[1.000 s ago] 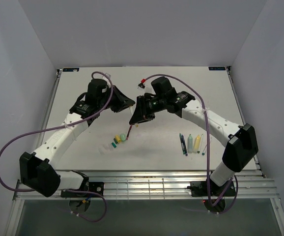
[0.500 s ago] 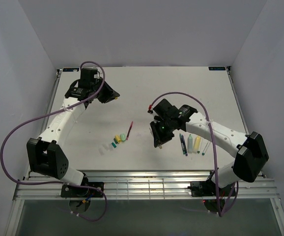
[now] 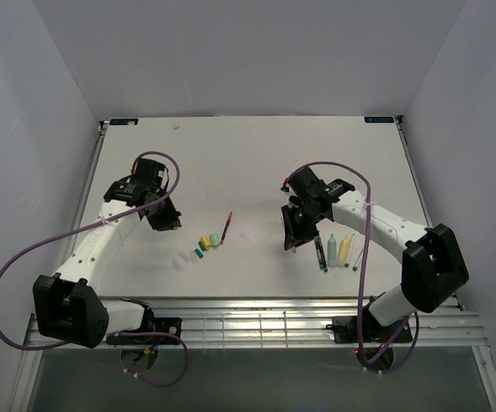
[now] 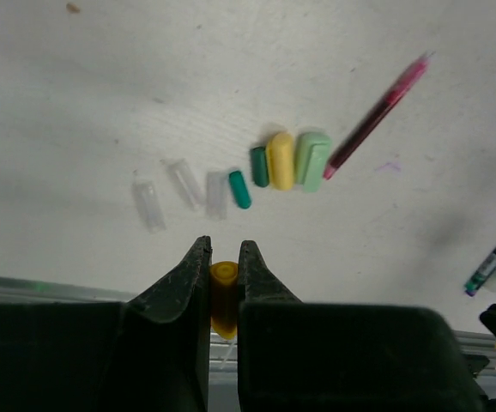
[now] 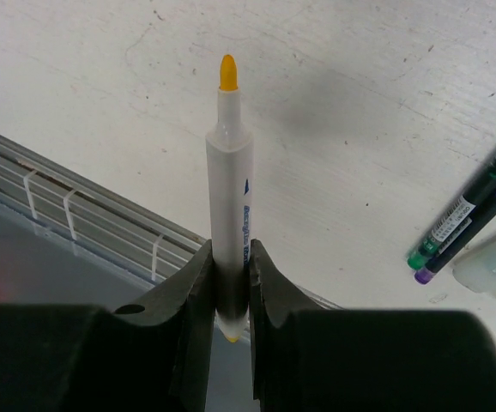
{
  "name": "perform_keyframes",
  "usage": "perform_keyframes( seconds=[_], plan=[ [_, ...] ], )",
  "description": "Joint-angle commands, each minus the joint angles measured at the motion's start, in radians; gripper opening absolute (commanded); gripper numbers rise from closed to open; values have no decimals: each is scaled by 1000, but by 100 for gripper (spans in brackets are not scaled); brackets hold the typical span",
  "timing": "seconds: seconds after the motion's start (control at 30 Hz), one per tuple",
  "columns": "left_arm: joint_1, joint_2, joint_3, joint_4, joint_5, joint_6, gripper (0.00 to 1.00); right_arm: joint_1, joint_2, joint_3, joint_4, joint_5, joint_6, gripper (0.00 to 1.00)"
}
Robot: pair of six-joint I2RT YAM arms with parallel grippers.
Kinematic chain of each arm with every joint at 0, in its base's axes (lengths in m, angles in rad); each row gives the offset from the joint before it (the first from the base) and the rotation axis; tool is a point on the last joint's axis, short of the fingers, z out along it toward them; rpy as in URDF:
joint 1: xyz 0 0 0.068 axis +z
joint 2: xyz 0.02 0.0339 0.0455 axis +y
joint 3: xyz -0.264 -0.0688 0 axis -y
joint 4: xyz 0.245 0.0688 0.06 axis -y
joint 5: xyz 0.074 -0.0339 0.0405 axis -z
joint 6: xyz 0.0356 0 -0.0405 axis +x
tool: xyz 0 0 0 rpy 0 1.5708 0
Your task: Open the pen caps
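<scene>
Top external view: the left gripper hangs over the table, with the loose caps at its 4 o'clock. Left wrist view: this gripper's jaws are clamped on a yellow cap, open end facing forward. On the table ahead lie three clear caps, a teal one, a dark green one, a yellow one and a light green one in a loose row. The red pen lies just beside the light green cap, at 1 o'clock of the row. Right wrist view: the right gripper is closed on the barrel of a white marker, its yellow tip bare and pointing to 12 o'clock. In the top view, the other pens lie at 3 o'clock of that gripper.
</scene>
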Motion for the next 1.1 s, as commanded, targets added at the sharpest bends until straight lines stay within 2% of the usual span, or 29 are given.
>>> perform_keyframes(
  seconds=[0.0,0.3,0.57,0.77,1.07],
  plan=[
    [6,-49,-67,-100,-75,28,0,-18,20,-21,39,1,-16,8],
    [7,-62,-162,-117,-67,28,0,-44,38,-69,69,11,-16,8],
    [7,-97,-283,-99,-4,13,0,-81,52,-123,108,9,-28,8],
    [7,-112,-317,-91,2,7,0,-86,86,-135,134,21,-40,8],
    [7,-56,-352,-62,2,8,4,-86,130,-146,157,89,-63,8]
  ],
)
